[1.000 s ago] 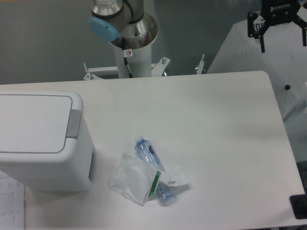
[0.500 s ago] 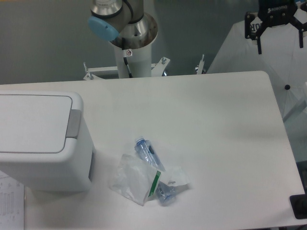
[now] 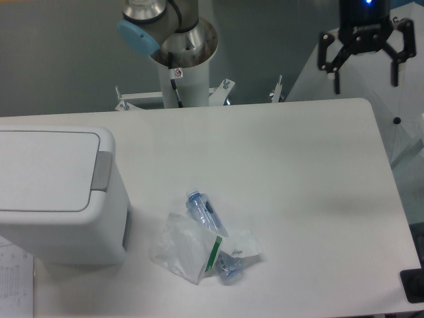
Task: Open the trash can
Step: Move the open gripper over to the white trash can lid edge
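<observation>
The trash can (image 3: 59, 199) is a large white boxy bin at the table's left edge. Its flat lid (image 3: 43, 169) lies closed, with a grey push tab (image 3: 101, 170) on the lid's right side. My gripper (image 3: 365, 79) hangs open high at the top right, above the table's far right corner and far from the bin. Nothing is between its black fingers (image 3: 329, 56).
A clear plastic bag with a blue bottle (image 3: 207, 244) lies on the white table (image 3: 298, 172), right of the bin. The arm's base column (image 3: 182, 56) stands behind the table's far edge. A printed sheet (image 3: 14, 281) lies at the bottom left.
The gripper has shifted left, towards the table's far right corner. The bin and the bag have not moved.
</observation>
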Tool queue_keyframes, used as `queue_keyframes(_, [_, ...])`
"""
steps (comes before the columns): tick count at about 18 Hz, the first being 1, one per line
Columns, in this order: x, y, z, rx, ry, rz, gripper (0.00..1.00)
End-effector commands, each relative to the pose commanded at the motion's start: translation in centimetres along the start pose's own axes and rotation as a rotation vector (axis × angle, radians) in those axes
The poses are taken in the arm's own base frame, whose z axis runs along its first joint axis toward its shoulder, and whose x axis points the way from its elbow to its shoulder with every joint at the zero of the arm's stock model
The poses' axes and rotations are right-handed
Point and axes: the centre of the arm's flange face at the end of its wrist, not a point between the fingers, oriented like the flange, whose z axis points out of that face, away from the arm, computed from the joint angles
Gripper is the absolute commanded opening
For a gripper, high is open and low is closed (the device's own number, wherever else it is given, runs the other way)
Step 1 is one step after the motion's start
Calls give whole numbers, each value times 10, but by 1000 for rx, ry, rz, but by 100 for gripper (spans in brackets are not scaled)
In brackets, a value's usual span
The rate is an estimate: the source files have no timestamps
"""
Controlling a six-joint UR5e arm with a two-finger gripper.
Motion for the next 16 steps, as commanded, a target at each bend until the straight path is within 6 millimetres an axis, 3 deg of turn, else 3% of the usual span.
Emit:
queue_keyframes(9, [100, -35, 18, 2, 140, -201, 100])
queue_keyframes(12, [120, -43, 16, 18, 204, -262, 100])
queue_keyframes(16, [146, -47, 33, -18, 254, -315, 100])
